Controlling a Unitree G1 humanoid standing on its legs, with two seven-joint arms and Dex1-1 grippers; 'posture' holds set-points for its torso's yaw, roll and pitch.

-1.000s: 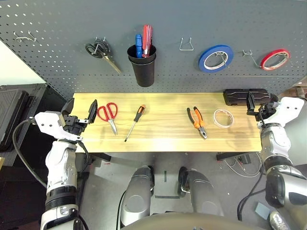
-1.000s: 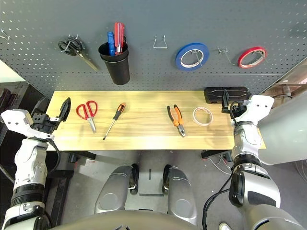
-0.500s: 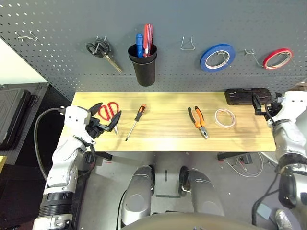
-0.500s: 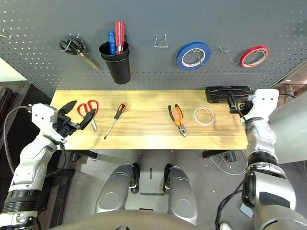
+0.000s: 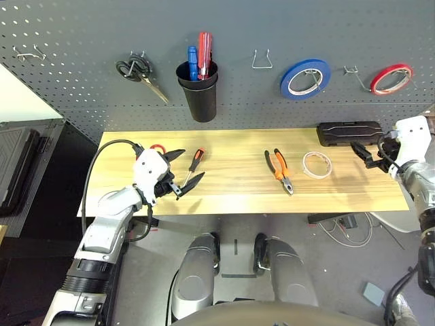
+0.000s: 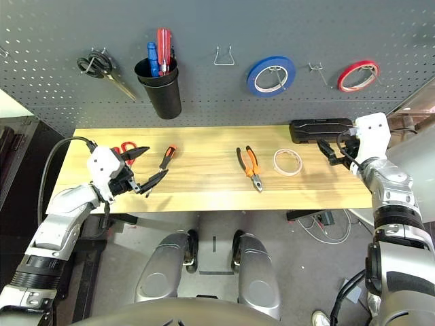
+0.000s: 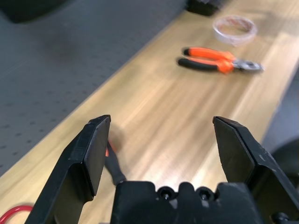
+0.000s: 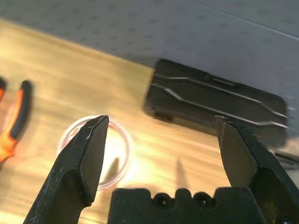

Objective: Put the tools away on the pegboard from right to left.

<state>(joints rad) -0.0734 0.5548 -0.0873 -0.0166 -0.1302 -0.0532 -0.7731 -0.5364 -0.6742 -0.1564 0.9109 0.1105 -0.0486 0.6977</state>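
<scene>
On the wooden table lie a thin white tape ring, orange-and-black pliers, a slim screwdriver and red-handled scissors. My left gripper is open and hovers over the screwdriver's shaft, covering most of the scissors. In the left wrist view the left gripper holds nothing, with the screwdriver handle below it and the pliers farther off. My right gripper is open just right of the tape ring. The dark grey pegboard rises behind the table.
On the pegboard hang black-handled scissors, a black cup with a blue and a red screwdriver, an empty wire hook, a blue tape ring and a red tape ring. A black case lies at the table's back right.
My left arm has swung right from the table's left edge to over the scissors and screwdriver. The right forearm has shifted outward, with its gripper still by the black case.
</scene>
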